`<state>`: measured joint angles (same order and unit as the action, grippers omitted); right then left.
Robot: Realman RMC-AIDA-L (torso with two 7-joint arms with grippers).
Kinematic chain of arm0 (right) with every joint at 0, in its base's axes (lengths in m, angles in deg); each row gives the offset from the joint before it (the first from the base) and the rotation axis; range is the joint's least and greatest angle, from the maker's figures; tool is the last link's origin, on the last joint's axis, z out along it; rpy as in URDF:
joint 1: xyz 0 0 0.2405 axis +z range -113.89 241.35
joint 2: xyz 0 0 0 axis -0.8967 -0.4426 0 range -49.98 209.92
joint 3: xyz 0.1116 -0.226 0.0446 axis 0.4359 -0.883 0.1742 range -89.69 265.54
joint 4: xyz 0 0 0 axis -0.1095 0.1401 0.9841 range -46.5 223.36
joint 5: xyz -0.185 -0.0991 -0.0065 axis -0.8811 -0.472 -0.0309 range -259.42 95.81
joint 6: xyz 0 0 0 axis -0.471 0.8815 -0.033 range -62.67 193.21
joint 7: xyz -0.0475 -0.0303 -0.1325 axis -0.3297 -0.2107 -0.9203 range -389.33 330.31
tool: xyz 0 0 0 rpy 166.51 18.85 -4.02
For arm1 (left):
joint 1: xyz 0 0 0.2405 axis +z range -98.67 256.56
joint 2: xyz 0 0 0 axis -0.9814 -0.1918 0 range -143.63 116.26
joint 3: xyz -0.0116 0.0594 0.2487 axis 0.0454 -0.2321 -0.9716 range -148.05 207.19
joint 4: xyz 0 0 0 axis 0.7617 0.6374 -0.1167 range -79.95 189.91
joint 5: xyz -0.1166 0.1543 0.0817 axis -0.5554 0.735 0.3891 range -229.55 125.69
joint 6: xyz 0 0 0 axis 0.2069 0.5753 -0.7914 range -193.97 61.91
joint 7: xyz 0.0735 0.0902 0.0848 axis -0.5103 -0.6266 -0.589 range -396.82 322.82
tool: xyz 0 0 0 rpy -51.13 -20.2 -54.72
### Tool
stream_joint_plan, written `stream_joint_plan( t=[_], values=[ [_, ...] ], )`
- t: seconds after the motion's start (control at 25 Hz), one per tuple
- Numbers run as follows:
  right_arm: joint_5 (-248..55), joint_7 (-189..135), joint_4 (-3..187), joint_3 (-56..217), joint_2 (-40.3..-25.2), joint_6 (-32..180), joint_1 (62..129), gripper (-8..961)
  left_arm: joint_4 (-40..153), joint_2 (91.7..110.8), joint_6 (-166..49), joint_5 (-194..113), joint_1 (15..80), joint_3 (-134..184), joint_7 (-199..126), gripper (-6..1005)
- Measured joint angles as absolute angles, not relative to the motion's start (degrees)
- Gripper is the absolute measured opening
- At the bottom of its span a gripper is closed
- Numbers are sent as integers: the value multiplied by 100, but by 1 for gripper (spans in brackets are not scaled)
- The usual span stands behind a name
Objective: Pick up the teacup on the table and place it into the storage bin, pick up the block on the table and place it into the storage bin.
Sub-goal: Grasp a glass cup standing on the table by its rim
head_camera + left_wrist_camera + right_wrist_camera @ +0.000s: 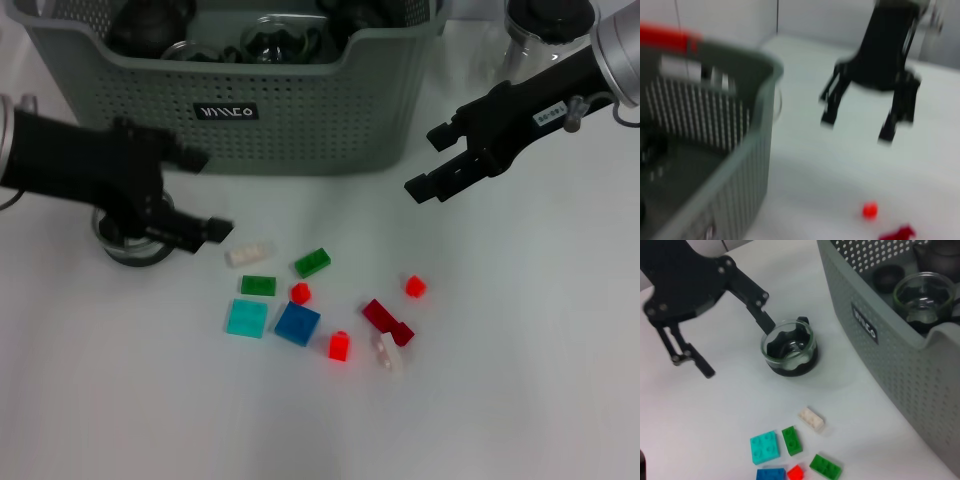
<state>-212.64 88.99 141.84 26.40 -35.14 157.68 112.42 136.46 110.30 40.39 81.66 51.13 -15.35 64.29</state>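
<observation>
Left claw (200, 195) wide open, above the teacup (788, 348); right claw (433, 160) open, empty.

Storage bin (300, 110) walls off the far edge of the tabletop (520, 380); its interior is crowded with dark and glass vessels. Left pincer (200, 195) hangs spread over the teacup (135, 243), blocking approach there. Scattered blocks (297, 323) clutter the centre. Bare tabletop lies open below and right of the right pincer (432, 160).
</observation>
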Motion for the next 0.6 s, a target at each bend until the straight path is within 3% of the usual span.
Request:
stream_joint_plan(
  t=[0.6],
  values=[
    [-21259, 8852, 13969, 2636, -3633, 15600, 11260, 919, 13384, 11084, 3191, 10055, 5041, -2472, 6493, 887]
  ],
)
